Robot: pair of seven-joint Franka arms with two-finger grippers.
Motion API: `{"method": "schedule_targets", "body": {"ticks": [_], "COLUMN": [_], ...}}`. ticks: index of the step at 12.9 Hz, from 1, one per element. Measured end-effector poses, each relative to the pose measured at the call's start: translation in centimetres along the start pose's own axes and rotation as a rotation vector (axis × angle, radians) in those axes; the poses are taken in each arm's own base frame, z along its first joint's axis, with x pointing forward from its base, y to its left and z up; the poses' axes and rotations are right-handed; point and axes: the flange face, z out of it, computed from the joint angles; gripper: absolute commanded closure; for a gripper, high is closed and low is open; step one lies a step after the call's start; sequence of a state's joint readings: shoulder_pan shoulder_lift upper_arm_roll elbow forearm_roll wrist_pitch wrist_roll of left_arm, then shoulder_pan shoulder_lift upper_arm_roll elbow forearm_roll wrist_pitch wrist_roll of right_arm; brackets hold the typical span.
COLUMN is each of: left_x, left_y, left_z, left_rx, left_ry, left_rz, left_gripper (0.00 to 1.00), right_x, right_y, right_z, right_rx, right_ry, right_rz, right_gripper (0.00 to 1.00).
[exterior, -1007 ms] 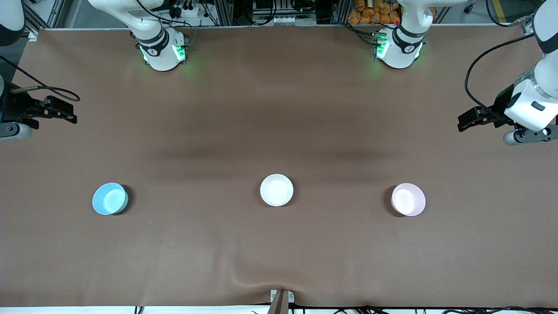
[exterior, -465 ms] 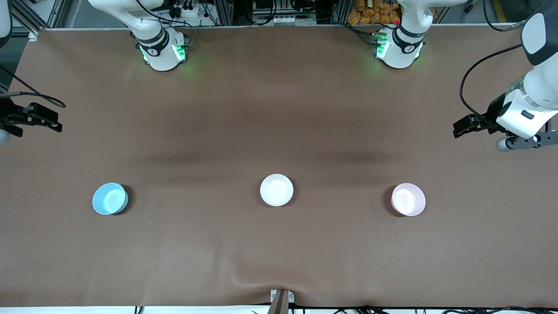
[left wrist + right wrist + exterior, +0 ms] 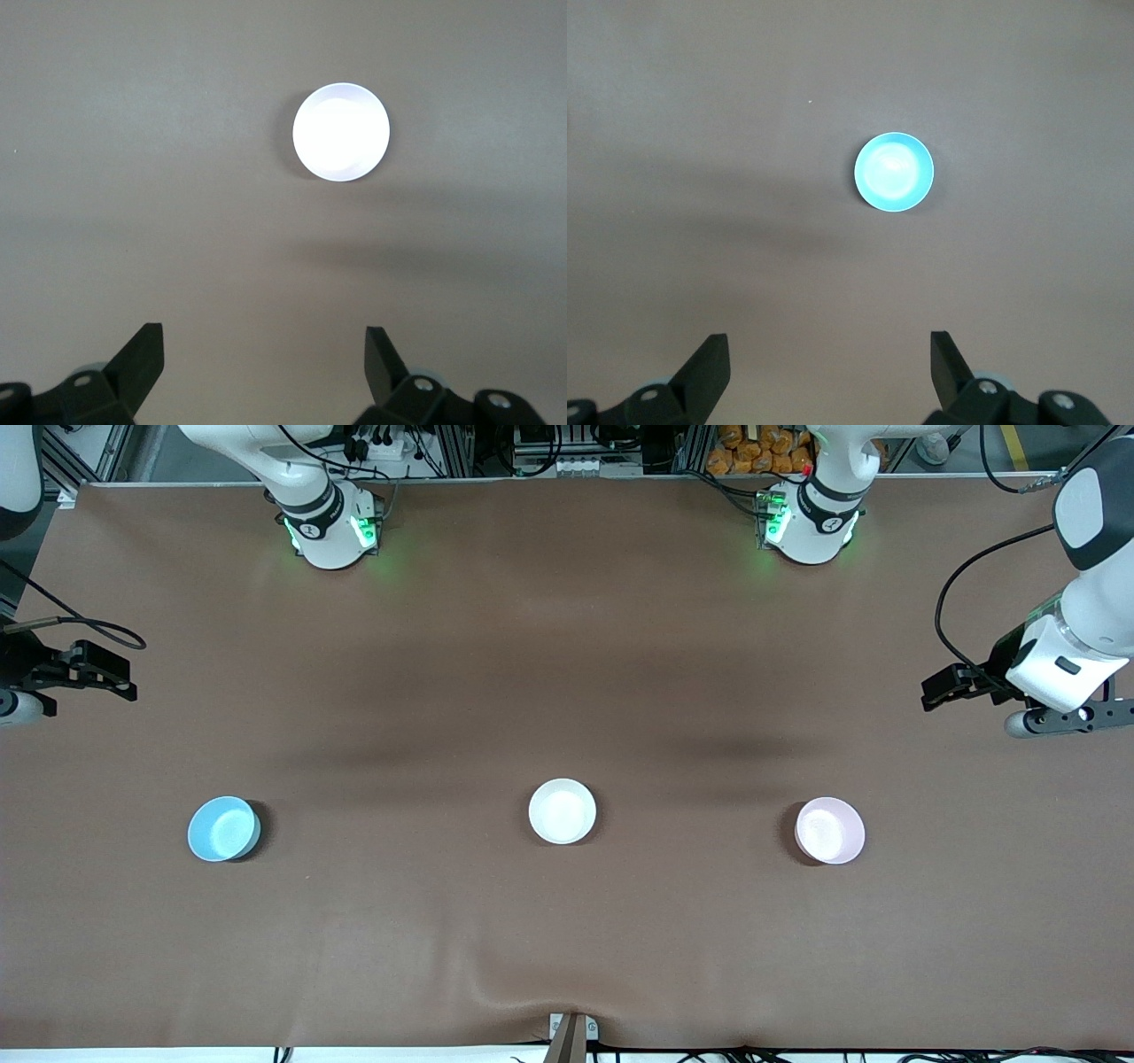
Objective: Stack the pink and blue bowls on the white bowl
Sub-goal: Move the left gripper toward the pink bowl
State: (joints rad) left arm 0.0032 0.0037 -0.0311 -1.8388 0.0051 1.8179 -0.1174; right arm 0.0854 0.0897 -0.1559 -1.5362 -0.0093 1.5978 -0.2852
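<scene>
Three equal bowls stand apart in a row on the brown table. The blue bowl [image 3: 223, 828] is toward the right arm's end, the white bowl [image 3: 562, 810] is in the middle, and the pink bowl [image 3: 829, 830] is toward the left arm's end. My left gripper [image 3: 935, 689] hangs open and empty over bare table at its end. Its wrist view [image 3: 264, 341] shows the pink bowl [image 3: 341, 132] washed pale, well ahead of the fingers. My right gripper [image 3: 124, 676] hangs open and empty at its end. Its wrist view [image 3: 830, 347] shows the blue bowl [image 3: 894, 171] ahead.
The brown table cover [image 3: 567, 646] has a small ridge at the front edge above a metal bracket [image 3: 571, 1032]. The arm bases [image 3: 332, 527] [image 3: 811, 527] stand along the back edge. Cables and racks lie past the table.
The right gripper drew back toward the table's end, then came in a little. The left gripper moved slightly down the view toward the pink bowl. The bowls have not moved.
</scene>
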Motion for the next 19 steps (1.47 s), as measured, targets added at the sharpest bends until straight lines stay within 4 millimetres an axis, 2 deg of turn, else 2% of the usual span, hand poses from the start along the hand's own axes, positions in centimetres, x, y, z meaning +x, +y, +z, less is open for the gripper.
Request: {"method": "schedule_targets", "body": {"ticks": [5, 8, 11, 19], "left_x": [0.2, 0.6, 0.9, 0.7], "left_y": [-0.1, -0.5, -2.0, -2.1], "left_z": [2.6, 3.5, 4.2, 6.4], "left_rx": [-0.001, -0.001, -0.002, -0.002], "left_ry": [0.004, -0.006, -0.015, -0.007], "left_rz": [0.013, 0.061, 0.070, 0.092], "left_gripper": [0.00, 0.00, 0.00, 0.00], "right_x": [0.4, 0.5, 0.6, 0.8], "right_y": [-0.2, -0.3, -0.6, -2.3], "right_z": [0.7, 0.9, 0.9, 0.7], "right_rx": [-0.014, -0.014, -0.014, -0.011], "right_ry": [-0.018, -0.023, -0.024, -0.038], "right_rz": [-0.010, -0.012, -0.018, -0.047], "right_gripper": [0.00, 0.00, 0.00, 0.00]}}
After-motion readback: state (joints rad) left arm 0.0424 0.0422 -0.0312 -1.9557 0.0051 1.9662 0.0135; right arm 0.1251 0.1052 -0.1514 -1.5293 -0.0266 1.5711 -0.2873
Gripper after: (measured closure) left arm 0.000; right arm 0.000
